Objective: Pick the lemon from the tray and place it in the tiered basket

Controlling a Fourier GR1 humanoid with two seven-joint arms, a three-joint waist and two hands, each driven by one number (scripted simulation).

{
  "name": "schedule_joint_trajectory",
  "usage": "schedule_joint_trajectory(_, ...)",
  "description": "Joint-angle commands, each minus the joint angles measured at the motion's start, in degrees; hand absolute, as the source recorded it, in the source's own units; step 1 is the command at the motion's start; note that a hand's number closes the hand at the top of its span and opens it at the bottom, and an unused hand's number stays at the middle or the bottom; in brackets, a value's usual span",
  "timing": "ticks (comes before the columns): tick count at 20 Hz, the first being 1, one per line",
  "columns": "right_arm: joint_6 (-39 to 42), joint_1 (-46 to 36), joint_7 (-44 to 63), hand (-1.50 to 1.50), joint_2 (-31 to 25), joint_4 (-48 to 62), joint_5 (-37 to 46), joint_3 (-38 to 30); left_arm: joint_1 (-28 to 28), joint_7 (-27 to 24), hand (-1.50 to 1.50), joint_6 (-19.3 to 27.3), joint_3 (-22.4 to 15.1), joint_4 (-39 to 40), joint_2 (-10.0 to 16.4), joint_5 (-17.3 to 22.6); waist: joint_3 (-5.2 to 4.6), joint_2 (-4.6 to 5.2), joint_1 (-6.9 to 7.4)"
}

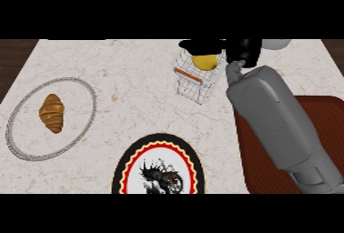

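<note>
The yellow lemon (205, 63) is at the top of the white wire tiered basket (194, 86), which stands at the back of the counter, right of centre. My right hand (225, 48) reaches in from the lower right along the grey forearm. Its black fingers curl over the lemon's top and hide its upper part. Whether the lemon rests on the wire or still hangs in the hand cannot be told. The dark brown tray (322, 123) lies at the right edge, partly under my forearm, with nothing visible on it. My left hand does not show.
A croissant (52, 113) lies on a silver-rimmed round plate (13, 116) at the left. A black, red and yellow rimmed plate (128, 157) with a motorcycle picture sits at the front centre. A small orange strip (187, 74) runs across the front of the basket.
</note>
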Motion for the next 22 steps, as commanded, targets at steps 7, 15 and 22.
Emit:
schedule_joint_trajectory(7, -8.5, 0.2, -4.4, -1.5, -0.4, -2.9, -7.3, -11.0, -14.0, -4.9, 0.0, 1.7, 2.4, -9.4, -5.4, 3.2, -0.01, -0.82, -4.67)
schedule_joint_trajectory(15, -10.2, 1.9, -5.9, -1.5, -5.8, -4.3, -10.0, -18.0, -11.6, -5.6, 0.0, 1.5, 4.6, -9.9, -5.7, 3.7, -0.04, -1.46, -6.55)
schedule_joint_trajectory(22, -5.8, 5.7, -8.8, -1.5, -11.8, -6.8, -14.6, -22.4, -9.3, -6.7, 0.0, 0.5, 5.8, -9.9, -5.9, 3.7, 0.0, -1.87, -8.32)
